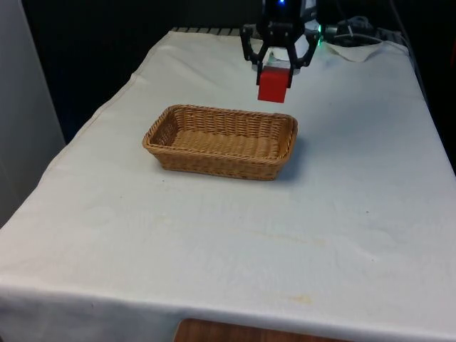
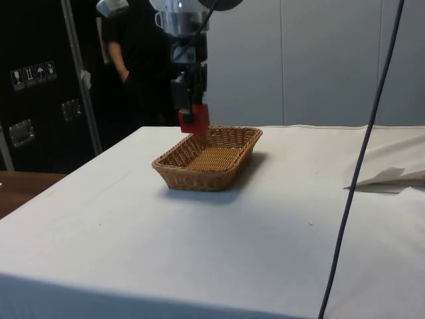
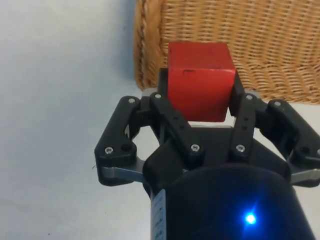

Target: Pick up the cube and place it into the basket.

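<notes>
While airborne, cube (image 1: 273, 85) clamped between fingers (image 3: 175, 125).

One red cube (image 1: 273, 85), one wicker basket (image 1: 166, 152) (one person (image 2: 136, 53) behind)

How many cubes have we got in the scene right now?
1. The red cube is clamped in the gripper, held in the air above the wicker basket's far rim. None lies on the cloth or in the basket's visible interior.

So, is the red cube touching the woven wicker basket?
Apart. In the front view, the red cube hangs in the black gripper, with white cloth visible between it and the woven wicker basket.
</notes>
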{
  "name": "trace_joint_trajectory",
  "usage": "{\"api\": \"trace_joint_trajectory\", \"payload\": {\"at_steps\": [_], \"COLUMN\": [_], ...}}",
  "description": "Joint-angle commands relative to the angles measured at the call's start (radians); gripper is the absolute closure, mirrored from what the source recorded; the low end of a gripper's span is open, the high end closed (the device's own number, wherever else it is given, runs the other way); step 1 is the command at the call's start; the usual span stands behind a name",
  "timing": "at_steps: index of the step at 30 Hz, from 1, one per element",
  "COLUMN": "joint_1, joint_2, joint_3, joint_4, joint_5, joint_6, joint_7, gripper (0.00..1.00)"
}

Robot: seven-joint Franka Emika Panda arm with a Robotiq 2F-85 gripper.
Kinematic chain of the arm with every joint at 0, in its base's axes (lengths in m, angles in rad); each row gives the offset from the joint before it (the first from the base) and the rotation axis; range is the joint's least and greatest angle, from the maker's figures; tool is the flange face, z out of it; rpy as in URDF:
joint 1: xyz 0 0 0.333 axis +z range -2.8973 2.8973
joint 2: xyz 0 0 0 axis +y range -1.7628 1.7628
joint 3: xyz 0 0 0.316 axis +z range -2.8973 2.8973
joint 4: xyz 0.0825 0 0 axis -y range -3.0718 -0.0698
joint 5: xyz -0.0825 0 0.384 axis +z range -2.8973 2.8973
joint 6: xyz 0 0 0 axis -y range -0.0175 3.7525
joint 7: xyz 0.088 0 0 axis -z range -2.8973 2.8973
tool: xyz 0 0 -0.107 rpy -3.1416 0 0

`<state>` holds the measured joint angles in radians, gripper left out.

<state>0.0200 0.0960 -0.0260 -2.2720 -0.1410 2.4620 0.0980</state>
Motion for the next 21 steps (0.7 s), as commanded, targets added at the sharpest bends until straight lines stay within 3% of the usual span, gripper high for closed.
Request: {"api": "trace_joint_trajectory", "payload": {"at_steps": [1,7,8,9,17,18,19,21], "joint_1": [-0.007,-0.013,-0.007,-0.014,-0.021,-0.014,-0.021,-0.019], "joint_2": [0.003,0.012,0.011,0.014,0.036,0.033,0.039,0.04], "joint_3": [-0.003,-0.046,-0.052,-0.053,-0.107,-0.108,-0.119,-0.129], "joint_4": [-0.007,-0.018,-0.013,-0.019,-0.016,-0.014,-0.013,-0.01], "joint_5": [0.018,0.024,0.008,0.026,0.044,0.025,0.042,0.039], "joint_6": [0.017,0.031,0.017,0.032,0.045,0.035,0.043,0.04], "joint_7": [-0.023,-0.071,-0.057,-0.078,-0.147,-0.126,-0.158,-0.166], "gripper": [0.98,0.98,0.98,0.98,0.98,0.98,0.98,0.98]}}
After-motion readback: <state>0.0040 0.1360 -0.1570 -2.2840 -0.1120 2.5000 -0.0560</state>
